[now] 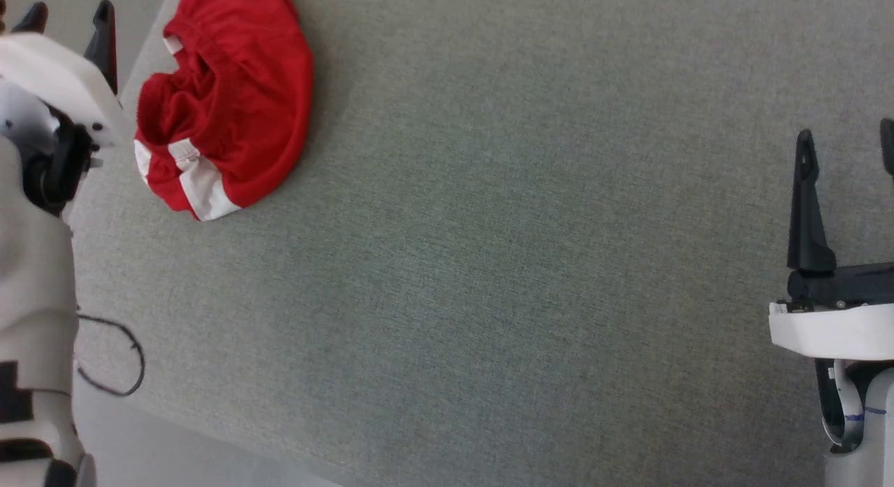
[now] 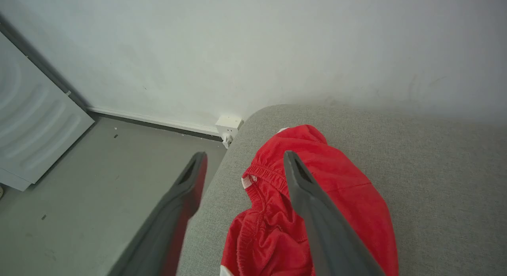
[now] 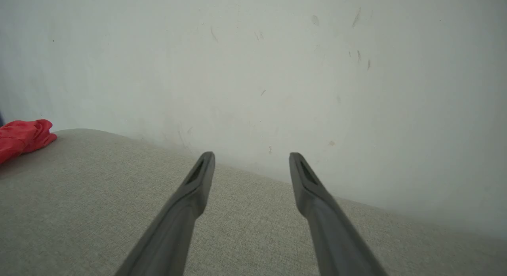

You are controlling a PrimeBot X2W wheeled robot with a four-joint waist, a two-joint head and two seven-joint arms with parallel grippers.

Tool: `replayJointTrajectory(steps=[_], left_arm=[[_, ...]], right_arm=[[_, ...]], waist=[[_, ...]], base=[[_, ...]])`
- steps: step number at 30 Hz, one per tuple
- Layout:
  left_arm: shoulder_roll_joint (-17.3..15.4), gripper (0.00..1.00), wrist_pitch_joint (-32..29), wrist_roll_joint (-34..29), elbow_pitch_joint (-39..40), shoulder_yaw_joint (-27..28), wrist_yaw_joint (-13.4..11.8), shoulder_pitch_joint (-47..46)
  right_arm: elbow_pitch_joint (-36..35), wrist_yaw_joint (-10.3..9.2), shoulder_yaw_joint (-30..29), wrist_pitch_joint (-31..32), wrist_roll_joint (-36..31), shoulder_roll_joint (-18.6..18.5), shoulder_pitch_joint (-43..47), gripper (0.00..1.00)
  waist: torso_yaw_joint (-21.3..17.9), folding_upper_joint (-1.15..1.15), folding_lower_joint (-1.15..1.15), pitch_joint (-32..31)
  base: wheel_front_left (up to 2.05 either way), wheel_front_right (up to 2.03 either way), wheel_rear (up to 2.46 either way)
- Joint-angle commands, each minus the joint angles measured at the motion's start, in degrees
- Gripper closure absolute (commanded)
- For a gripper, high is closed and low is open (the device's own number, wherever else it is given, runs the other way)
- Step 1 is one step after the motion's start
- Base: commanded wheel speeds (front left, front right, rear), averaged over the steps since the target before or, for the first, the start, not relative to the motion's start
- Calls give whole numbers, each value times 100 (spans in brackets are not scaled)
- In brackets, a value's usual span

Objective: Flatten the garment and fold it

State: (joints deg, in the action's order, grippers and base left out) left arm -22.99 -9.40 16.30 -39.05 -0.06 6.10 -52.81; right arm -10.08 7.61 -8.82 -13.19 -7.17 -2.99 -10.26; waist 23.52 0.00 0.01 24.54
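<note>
Finding your left end effector [image 2: 244, 157] and right end effector [image 3: 251, 155] fully spread and empty, you should pinch the bunched red shorts [image 1: 230, 103] at the waistband [image 2: 263, 173] and draw outward.

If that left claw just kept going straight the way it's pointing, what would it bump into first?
Most likely the wall, near the white socket, beyond the grey padded surface's edge. Depth is unclear, so the open left claw might touch the padding first.
</note>
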Motion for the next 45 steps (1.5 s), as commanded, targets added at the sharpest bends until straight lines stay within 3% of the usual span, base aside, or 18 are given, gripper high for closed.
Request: replayJointTrajectory(steps=[1,9,14,19,26,27,28,35,45], left_arm=[[-65,0,-92,67,-112,-55,38,-181],[-467,0,-1874,1320,-475,-1093,116,-709],[-758,0,-2585,2165,-450,-1565,137,-618],[-893,0,-2949,2463,-414,-2116,138,-364],[-915,0,-2986,2776,-503,-2636,138,-187],[-961,62,-2947,2776,-519,-2684,138,-197],[-1017,100,-2913,2764,-533,-2740,138,-214],[-1380,100,-2418,2709,-309,-3023,138,-535],[-1692,100,-1955,2639,822,-3761,138,-1168]], right_arm=[[-54,-11,-9,-48,-44,9,-95,0],[-206,-12,42,-143,-134,11,-342,0],[-272,-12,104,-181,-144,12,-459,0],[-275,-12,149,-181,-169,12,-507,0],[-205,-12,226,-181,-182,12,-523,0],[-188,-12,239,-181,-168,12,-513,0],[-171,-12,252,-181,-148,12,-501,0],[-40,-12,260,-181,94,12,-305,0],[124,-12,179,-181,531,12,120,0]], waist=[[-92,0,-1,286],[-332,0,-1,789],[-466,0,-1,988],[-537,0,-1,1077],[-577,0,-1,981],[-579,0,-1,931],[-583,0,-1,868],[-560,0,-1,184],[-690,0,-1,-791]], base=[[0,0,0],[0,0,0],[0,0,0],[0,0,0],[0,0,0],[0,0,0],[0,0,0],[0,0,0],[0,0,0]])
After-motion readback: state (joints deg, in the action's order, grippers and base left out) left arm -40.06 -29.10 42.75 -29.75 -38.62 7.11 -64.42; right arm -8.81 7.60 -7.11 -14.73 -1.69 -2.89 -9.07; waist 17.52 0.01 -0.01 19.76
